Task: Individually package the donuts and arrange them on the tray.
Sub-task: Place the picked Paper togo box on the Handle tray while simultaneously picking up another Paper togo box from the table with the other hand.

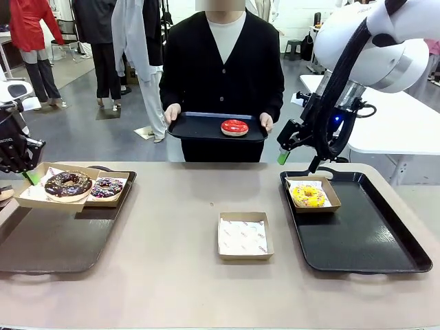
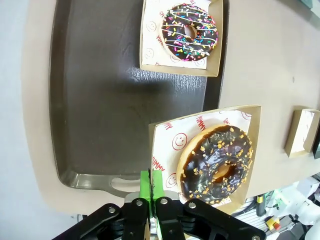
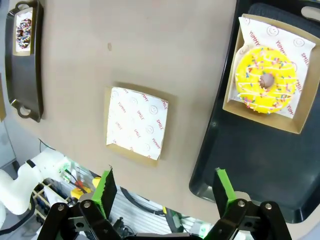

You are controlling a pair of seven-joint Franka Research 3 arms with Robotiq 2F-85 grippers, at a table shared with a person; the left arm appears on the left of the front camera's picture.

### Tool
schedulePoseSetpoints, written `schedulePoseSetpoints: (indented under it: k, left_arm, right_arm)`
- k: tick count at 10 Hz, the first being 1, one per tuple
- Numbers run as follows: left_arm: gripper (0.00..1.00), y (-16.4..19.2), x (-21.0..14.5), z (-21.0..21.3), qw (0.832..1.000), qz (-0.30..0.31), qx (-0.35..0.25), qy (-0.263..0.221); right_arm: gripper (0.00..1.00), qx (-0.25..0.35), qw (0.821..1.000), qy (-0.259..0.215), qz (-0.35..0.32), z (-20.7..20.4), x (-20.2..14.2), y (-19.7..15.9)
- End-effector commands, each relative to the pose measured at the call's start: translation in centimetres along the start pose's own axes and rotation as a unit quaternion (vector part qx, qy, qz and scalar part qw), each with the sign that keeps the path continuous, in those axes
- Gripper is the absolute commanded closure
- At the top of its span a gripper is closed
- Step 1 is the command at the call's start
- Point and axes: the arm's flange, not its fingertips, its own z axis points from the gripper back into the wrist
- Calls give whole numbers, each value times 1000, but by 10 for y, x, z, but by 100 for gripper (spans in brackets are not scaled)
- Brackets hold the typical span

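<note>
My left gripper [image 1: 26, 173] [image 2: 155, 186] is shut on the edge of a paper-lined cardboard box [image 2: 167, 137] that holds the chocolate brown donut [image 1: 68, 184] [image 2: 216, 165]. The box hangs over the rim of the left tray [image 1: 55, 240] [image 2: 100, 100]. Beside it, the dark sprinkled donut [image 1: 106, 188] [image 2: 190, 32] lies in its own box on that tray. The yellow donut [image 1: 309, 195] [image 3: 265, 80] sits boxed in the right tray's [image 1: 364, 237] [image 3: 260, 165] far left corner. My right gripper [image 1: 294, 148] [image 3: 165, 187] hovers open above that corner, holding nothing. A person holds a small tray [image 1: 199, 127] with the red donut [image 1: 234, 127].
An empty lined box [image 1: 244, 235] [image 3: 136, 122] [image 2: 302, 132] stands on the table's middle. The person stands at the far edge. Most of both trays' floors is bare. A white table stands behind at the right.
</note>
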Motion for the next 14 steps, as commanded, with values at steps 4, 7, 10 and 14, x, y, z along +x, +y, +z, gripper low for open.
schedulePoseSetpoints:
  k: [4,7,10,14]
  left_arm:
    - [99,11,0,-12,998,-27,47,-35]
    - [99,30,4,-48,997,-10,69,-36]
    - [99,31,10,-54,997,-10,71,-42]
    - [99,25,3,-40,998,-13,55,-28]
  right_arm:
    - [0,-107,994,-19,-22,-55,-22,37]
    - [0,-122,985,-90,-85,-120,-27,55]
    - [0,-107,985,-106,-87,-128,-19,55]
    - [0,-97,991,-66,-61,-105,-26,52]
